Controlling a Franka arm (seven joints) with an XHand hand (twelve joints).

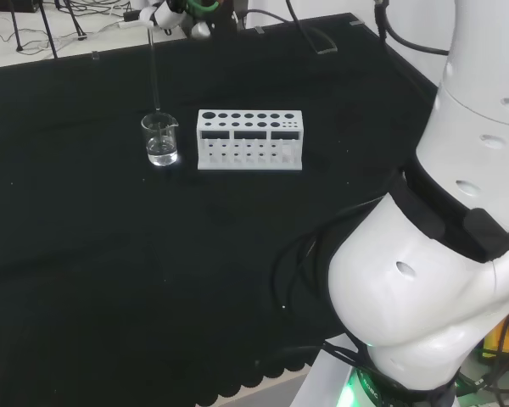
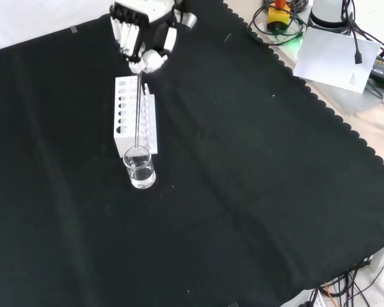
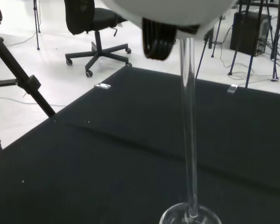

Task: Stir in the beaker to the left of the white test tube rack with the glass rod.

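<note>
The hand (image 2: 143, 33) has its fingers curled round the top end of the rod (image 2: 139, 115), which hangs nearly upright with its lower tip at or just inside the beaker (image 1: 160, 139) mouth. The beaker stands on the worktop (image 1: 110, 254) just left of the rack (image 1: 249, 140) in the head view, with a little clear liquid in it. The rod looks thin, stiff, smooth and breakable, the beaker light and easily tipped, so stirring should stay gentle, clear of the wall.
</note>
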